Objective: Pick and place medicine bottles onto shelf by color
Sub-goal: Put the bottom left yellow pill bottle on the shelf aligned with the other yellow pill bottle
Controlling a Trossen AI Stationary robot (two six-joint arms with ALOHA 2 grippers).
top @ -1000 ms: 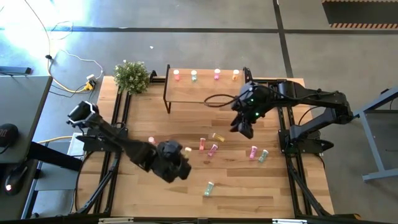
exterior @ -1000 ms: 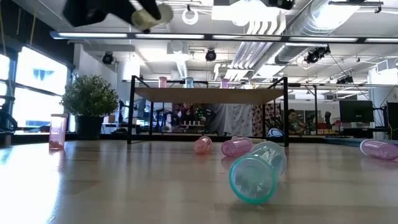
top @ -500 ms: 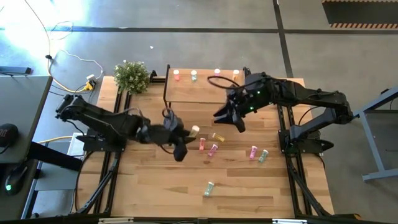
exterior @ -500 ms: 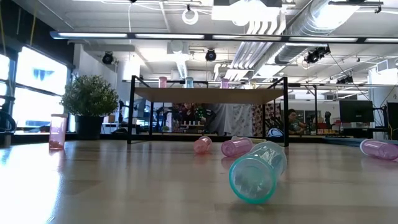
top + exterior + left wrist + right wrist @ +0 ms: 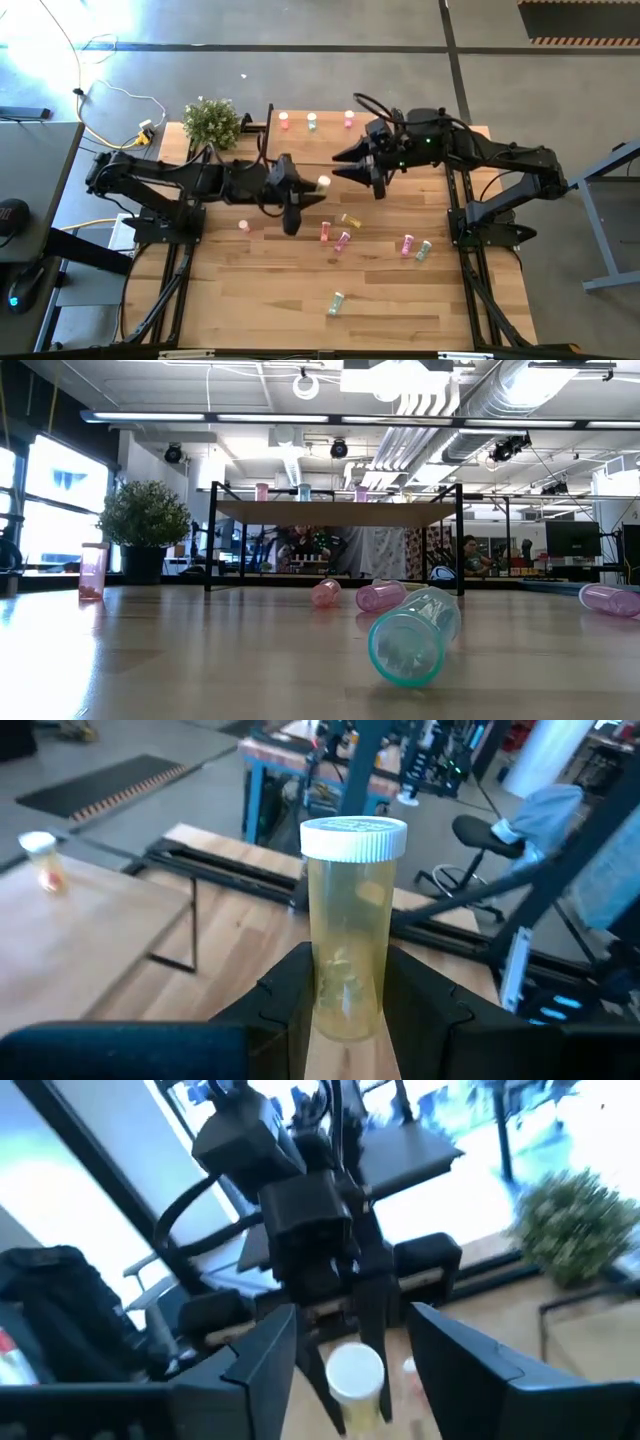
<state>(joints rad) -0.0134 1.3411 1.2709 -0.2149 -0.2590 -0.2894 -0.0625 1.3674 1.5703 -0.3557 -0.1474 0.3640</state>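
My left gripper (image 5: 308, 188) is shut on a yellow medicine bottle (image 5: 321, 184) with a white cap, in the air by the near edge of the shelf (image 5: 330, 150). The same bottle (image 5: 350, 920) fills the left wrist view. My right gripper (image 5: 346, 165) hovers open over the shelf, facing the left gripper and touching nothing. Four bottles (image 5: 311, 122) stand along the shelf's far edge. Several salmon, pink, yellow and green bottles (image 5: 343, 240) lie on the table. Neither gripper shows in the low view. My left gripper pinches the yellow bottle's lower body (image 5: 345, 1005) between its two fingers (image 5: 290, 995). The fingers come nearly level from the table's left and lie across the bottle. The capped end (image 5: 353, 837) sticks up above the fingers, and the bottle is lifted clear.
A potted plant (image 5: 211, 122) stands at the far left corner beside the shelf. A green bottle (image 5: 336, 302) lies alone toward the near edge, and a salmon bottle (image 5: 243, 225) stands under the left arm. Black frame rails (image 5: 185, 260) run along both sides of the table.
My left gripper has carried the yellow bottle up from the table's near-left part toward the far edge and the shelf, rolling as it went; it has left the top of the low view. My right gripper has risen and tipped up from pointing down to nearly level.
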